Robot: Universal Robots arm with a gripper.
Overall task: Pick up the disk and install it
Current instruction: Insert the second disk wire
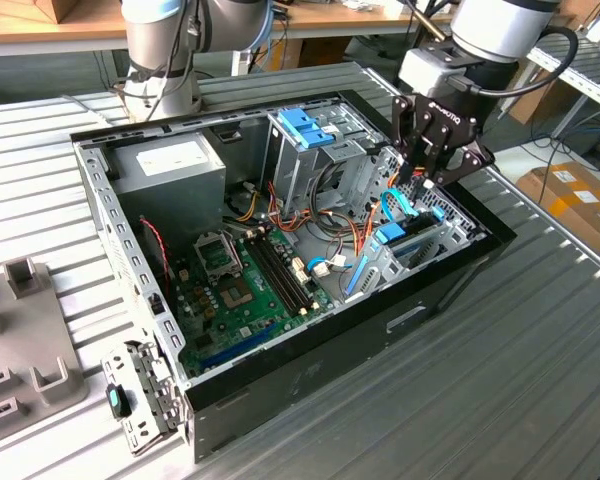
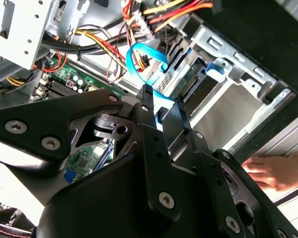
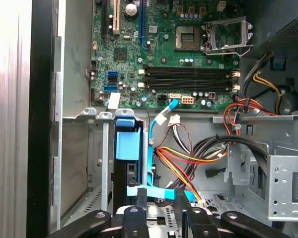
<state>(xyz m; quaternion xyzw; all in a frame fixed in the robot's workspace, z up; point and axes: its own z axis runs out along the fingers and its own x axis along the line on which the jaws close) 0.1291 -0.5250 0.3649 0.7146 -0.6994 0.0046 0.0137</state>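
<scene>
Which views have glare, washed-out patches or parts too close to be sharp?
Exterior view: even light, a mild sheen on the ribbed table. Second wrist view: the tool looms close and soft, a blown-out white patch sits beside its body, and a hand is brightly lit. First wrist view: the motherboard is sharp, while the ribbed table outside the case looks pale and washed out.

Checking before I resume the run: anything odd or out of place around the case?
Yes. A person's hand lies outside the case, beyond its side wall, which is odd inside a working arm's space. A loose blue cable also hangs beside the disk.
</scene>
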